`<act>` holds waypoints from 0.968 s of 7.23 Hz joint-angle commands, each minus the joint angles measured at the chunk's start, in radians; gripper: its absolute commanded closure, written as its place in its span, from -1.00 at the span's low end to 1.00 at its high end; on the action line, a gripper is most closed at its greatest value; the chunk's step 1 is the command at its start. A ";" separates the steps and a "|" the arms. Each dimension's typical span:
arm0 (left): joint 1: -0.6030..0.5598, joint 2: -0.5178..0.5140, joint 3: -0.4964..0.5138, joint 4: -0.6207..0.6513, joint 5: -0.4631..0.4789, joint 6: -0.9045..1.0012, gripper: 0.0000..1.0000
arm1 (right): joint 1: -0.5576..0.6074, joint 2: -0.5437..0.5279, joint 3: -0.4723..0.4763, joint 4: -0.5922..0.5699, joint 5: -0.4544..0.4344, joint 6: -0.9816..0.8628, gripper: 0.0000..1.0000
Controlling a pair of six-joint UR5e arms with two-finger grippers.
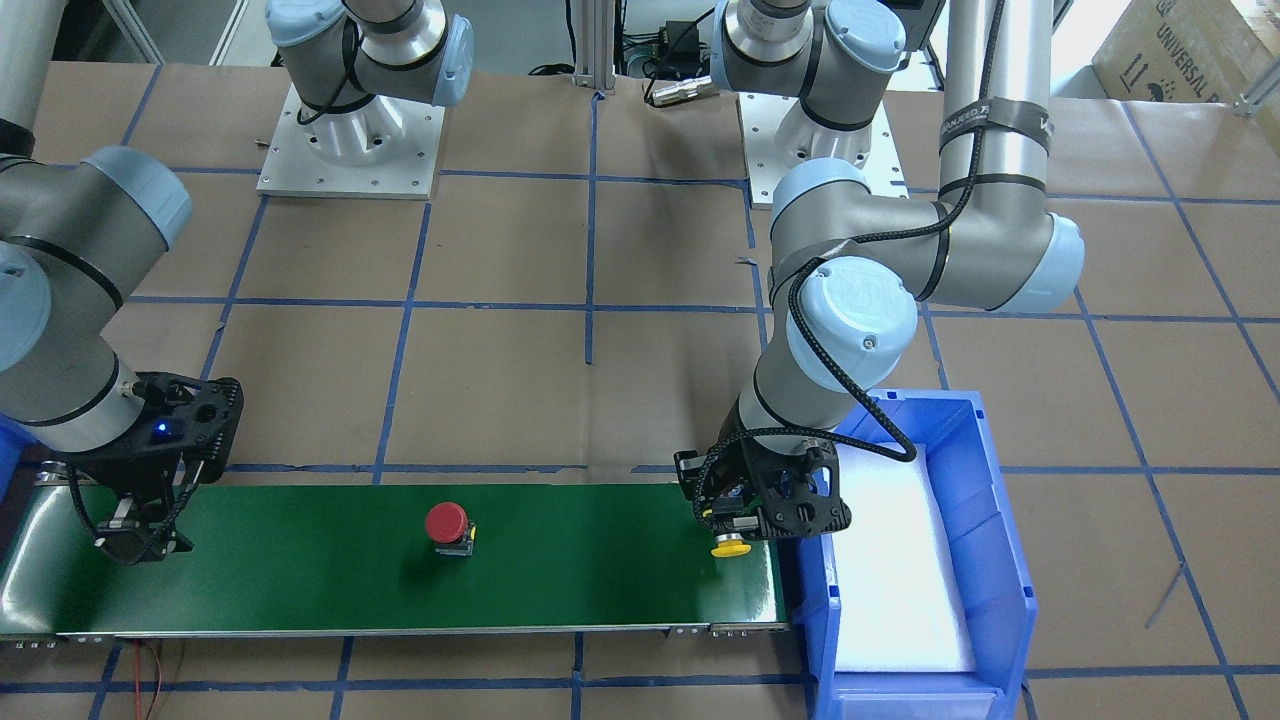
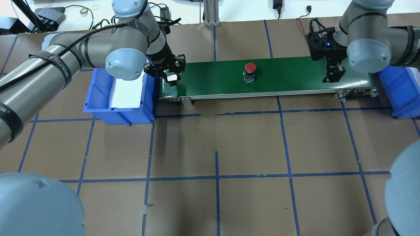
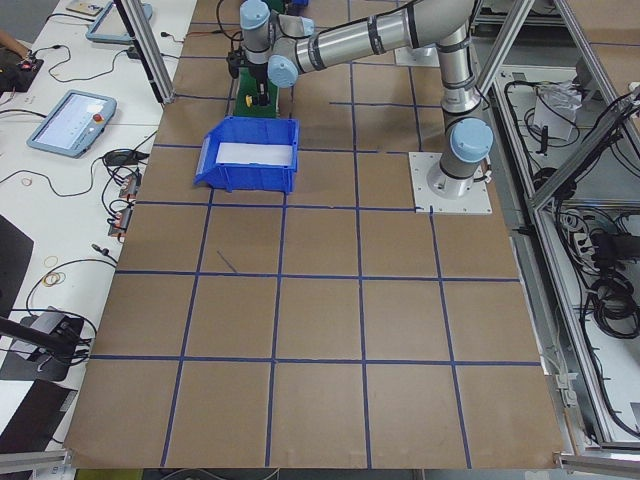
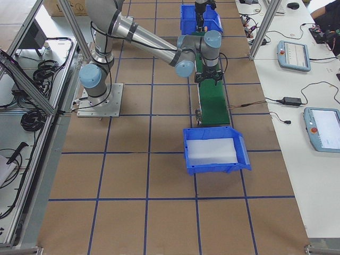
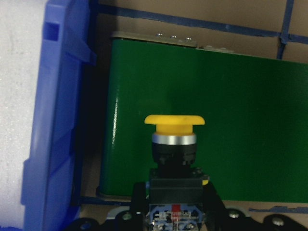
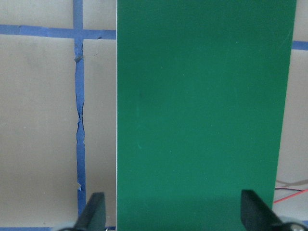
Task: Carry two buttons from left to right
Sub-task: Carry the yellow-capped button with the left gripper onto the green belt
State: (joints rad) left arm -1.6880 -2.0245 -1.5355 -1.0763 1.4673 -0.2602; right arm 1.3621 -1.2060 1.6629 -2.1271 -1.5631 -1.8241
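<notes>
The yellow button (image 5: 174, 144) is clamped by its black switch body in my left gripper (image 5: 175, 192), cap pointing away from the wrist. It hangs over the end of the green belt (image 1: 300, 570) nearest the blue bin; its yellow cap (image 1: 731, 547) shows under the left gripper (image 1: 735, 525). The red button (image 1: 447, 525) stands alone mid-belt, also seen from overhead as the red button (image 2: 250, 69). My right gripper (image 1: 135, 545) hovers over the belt's other end, open, its fingers (image 6: 94, 211) wide apart above bare belt.
A blue bin (image 1: 990, 520) lined with white foam sits just past the belt's end by the left gripper. A second blue bin (image 2: 402, 88) lies beyond the right end. Brown paper with a blue tape grid covers the table (image 2: 216, 147).
</notes>
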 commanded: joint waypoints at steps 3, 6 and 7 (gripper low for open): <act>-0.004 -0.065 -0.006 0.105 -0.011 -0.005 0.00 | 0.002 0.003 0.000 0.003 0.003 0.003 -1.00; -0.016 -0.045 -0.014 0.101 -0.012 0.013 -1.00 | 0.000 0.003 0.000 0.010 0.002 0.000 -1.00; -0.016 -0.018 -0.011 0.093 -0.005 0.019 -1.00 | 0.000 0.003 0.000 0.003 0.002 0.002 -1.00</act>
State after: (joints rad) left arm -1.7035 -2.0681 -1.5494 -0.9764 1.4565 -0.2483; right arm 1.3622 -1.2031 1.6633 -2.1192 -1.5611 -1.8232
